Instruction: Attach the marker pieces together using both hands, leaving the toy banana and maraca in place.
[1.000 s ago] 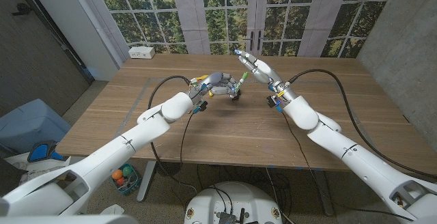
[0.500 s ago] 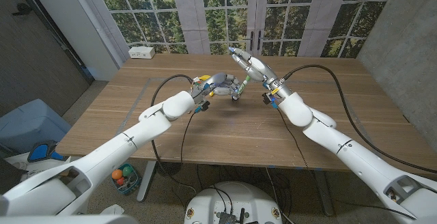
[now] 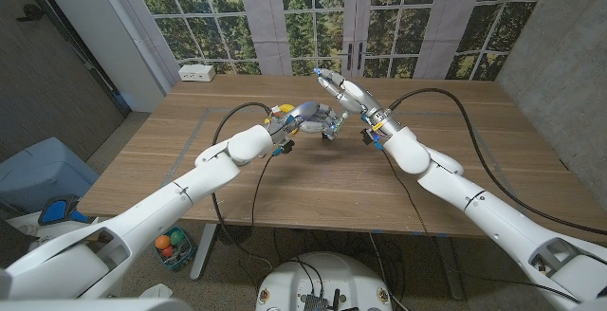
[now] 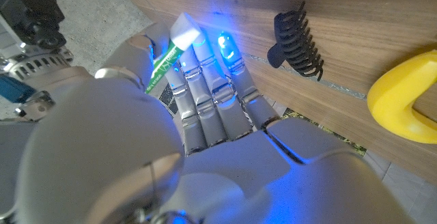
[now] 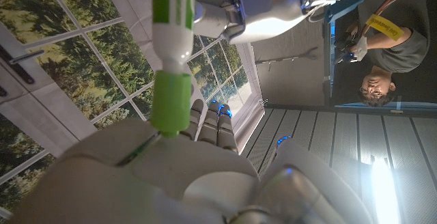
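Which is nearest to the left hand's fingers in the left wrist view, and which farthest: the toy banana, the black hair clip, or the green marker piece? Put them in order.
1. Green marker piece: held in the fingers of the left hand.
2. Black hair clip: on the table, just past the fingertips.
3. Toy banana: on the table, beyond the clip.

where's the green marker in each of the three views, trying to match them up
Head view: the green marker sits at table centre between the left hand and right hand.
Left wrist view: its green-and-white body is among the left hand's fingers.
Right wrist view: it runs down from the top edge.
Shared landmark: the left hand gripping it.
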Controlling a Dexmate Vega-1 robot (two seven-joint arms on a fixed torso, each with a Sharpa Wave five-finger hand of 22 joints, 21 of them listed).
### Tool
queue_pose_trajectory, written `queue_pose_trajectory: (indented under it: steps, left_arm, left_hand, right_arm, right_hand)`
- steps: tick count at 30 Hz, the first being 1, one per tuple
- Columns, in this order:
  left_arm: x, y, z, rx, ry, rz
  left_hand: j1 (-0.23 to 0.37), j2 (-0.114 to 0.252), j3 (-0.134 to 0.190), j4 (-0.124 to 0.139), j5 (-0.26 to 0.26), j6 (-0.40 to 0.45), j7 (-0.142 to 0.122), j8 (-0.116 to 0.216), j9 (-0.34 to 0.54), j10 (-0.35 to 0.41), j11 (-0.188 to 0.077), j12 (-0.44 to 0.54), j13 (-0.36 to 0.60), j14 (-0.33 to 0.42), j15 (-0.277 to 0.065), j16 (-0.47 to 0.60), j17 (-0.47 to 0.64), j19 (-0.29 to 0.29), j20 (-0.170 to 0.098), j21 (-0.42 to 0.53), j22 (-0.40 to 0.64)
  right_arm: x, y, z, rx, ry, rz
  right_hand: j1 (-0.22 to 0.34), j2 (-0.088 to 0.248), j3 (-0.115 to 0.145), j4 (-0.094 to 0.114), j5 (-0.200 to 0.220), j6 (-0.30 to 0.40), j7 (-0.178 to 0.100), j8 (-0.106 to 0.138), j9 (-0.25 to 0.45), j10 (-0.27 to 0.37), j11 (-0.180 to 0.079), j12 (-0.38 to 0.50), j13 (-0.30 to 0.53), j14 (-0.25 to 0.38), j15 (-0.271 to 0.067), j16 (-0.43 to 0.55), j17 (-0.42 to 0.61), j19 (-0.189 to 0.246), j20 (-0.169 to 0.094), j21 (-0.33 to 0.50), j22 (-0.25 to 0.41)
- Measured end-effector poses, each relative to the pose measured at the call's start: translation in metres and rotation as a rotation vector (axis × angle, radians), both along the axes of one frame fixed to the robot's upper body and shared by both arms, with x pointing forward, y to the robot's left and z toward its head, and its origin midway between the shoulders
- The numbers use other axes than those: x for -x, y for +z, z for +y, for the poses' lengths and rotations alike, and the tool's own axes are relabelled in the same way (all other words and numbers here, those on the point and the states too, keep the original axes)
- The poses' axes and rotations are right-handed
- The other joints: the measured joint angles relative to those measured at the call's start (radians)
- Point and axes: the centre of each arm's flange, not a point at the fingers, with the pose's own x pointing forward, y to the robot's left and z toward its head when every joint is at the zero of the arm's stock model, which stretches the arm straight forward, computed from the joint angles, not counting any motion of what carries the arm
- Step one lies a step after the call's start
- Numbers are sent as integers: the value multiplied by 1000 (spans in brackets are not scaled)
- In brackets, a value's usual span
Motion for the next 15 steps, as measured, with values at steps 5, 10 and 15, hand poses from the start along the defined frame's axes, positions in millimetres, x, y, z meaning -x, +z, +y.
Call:
queue_pose_trajectory:
  steps: [5, 10, 15]
  left_arm:
    - [0, 1, -1, 11, 1, -4]
    - [0, 2, 0, 29, 6, -7]
    - [-1, 3, 2, 49, 16, -10]
  left_hand:
    - [1, -1, 0, 0, 0, 0, 0, 0, 0, 0, 0, -1, 0, 0, 0, -1, -1, 0, 0, 6, 0]
    - [5, -5, 0, 0, 7, 0, 0, 6, 2, 0, 0, -1, 0, 0, 0, -4, 3, 0, 0, 8, 0]
    - [5, -5, 1, -1, 7, 2, -2, 8, 94, 2, 2, 0, 13, 0, 0, 0, 3, 0, 0, 8, 0]
  right_arm:
    - [1, -1, -1, 12, -3, 0]
    - [5, -3, 1, 29, -5, -10]
    - [8, -6, 3, 47, -10, -17]
  right_hand:
    - [-14, -9, 3, -3, 0, 9, 2, 0, 2, 6, 6, 0, -2, 0, 0, 0, -5, 0, 0, -4, 0]
    - [-29, -5, 3, -3, 0, 8, 10, 0, 2, 5, 6, 0, -6, 0, 0, 0, -10, 0, 0, -4, 0]
    - [-34, -11, 3, -3, 0, 14, 15, 0, 2, 11, 11, 0, -11, 0, 0, 3, -14, 0, 0, -4, 0]
